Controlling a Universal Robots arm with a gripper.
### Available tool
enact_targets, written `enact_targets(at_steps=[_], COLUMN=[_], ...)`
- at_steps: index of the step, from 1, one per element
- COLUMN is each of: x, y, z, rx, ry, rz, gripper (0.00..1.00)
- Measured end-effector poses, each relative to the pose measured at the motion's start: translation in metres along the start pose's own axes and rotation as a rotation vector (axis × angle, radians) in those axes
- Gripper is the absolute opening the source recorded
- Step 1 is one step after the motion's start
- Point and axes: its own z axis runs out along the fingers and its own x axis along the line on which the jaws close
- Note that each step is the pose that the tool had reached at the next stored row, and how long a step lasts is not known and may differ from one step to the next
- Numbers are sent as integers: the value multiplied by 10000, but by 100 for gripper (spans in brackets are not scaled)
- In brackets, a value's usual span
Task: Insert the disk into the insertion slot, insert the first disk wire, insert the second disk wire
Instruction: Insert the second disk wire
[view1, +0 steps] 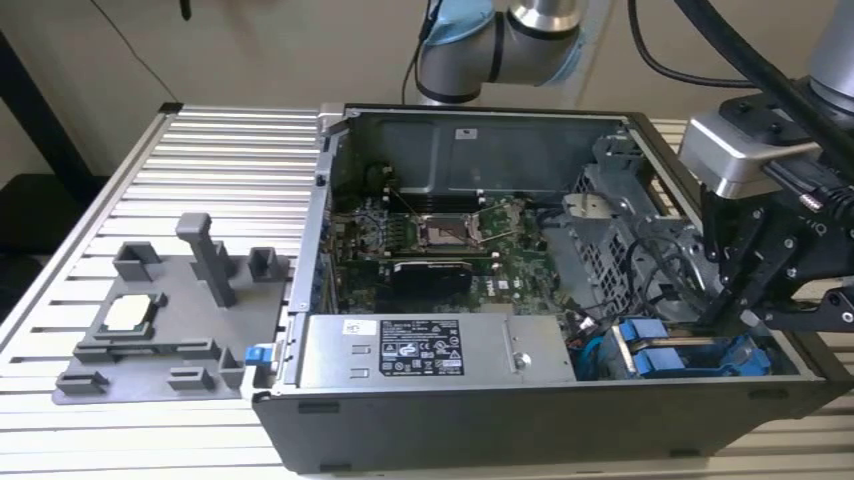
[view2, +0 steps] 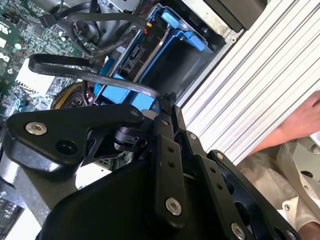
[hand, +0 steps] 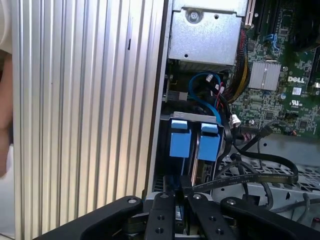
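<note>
Gripper pinching a flat black wire beside the seated disks

The gripper (view2: 167, 107) is hanging over the corner of the open computer case (view1: 400, 420) at the exterior view's right, its jaws closed together on a flat black wire (view2: 115, 80); the disk (hand: 208, 142) in its blue carrier is sitting upright in the insertion slot (hand: 165, 150), just beside the other blue-fronted drive (hand: 180, 139); the grey power-supply box (view1: 427, 350) is lying near the bay; a person's hand (view2: 300, 122) is beyond the edge of the ribbed table (view1: 200, 150).

Robotics lab, slotted aluminium bench (view1: 227, 150), opened computer case (view1: 534, 280)
</note>
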Motion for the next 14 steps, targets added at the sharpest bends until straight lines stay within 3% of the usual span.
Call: enact_targets(at_steps=[2,4,8,12,14], x=[-1,-1,-1,-1,-1], y=[0,0,0,0,0], z=[0,1,1,2,2], rx=[1,12,61,119,144], ry=[-8,-120,-599,-1160,-1407], rz=[1,16,85,173,211], gripper=[16,16,16,16,16])
